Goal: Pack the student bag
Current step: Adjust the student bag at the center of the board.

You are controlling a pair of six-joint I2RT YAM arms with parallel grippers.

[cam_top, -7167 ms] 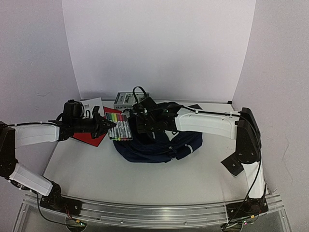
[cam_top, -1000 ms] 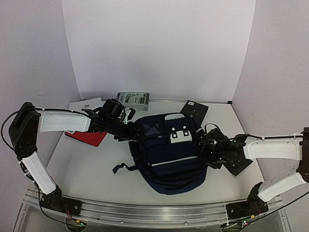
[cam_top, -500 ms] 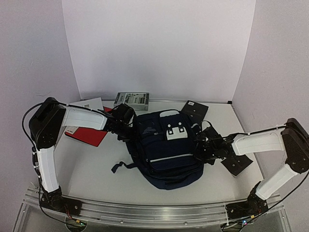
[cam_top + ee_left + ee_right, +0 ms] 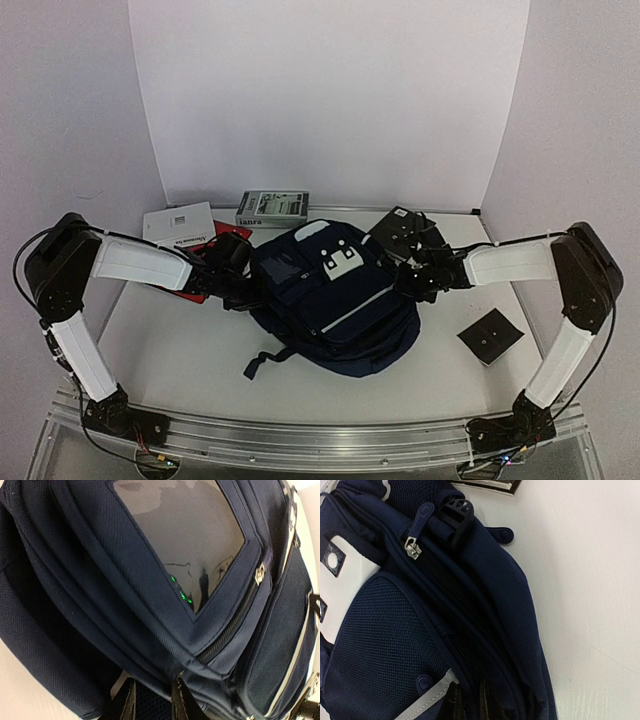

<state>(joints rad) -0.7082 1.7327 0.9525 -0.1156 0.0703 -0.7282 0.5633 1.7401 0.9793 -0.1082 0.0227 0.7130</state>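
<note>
Left arm (image 4: 135,262), right arm (image 4: 505,265): white link shells, bulky black joint housings. Thin black cables (image 4: 17,270) loop alongside the links. Black bases (image 4: 105,410) on silver aluminium rail (image 4: 320,445). Left gripper (image 4: 248,288), right gripper (image 4: 405,280): black, dark slim fingers (image 4: 125,705).

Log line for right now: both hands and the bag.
left hand: closed on student bag side fabric | right hand: closed on opposite side | bag: lying front-up on table

The student bag (image 4: 335,310) is matt navy woven cloth, with a mesh panel (image 4: 375,645) on its side, a glossy clear plastic window (image 4: 185,535), shiny metal zip pulls (image 4: 411,547) and a smooth pale flap (image 4: 342,264). The worktop (image 4: 180,350) looks smooth, matt white.
</note>
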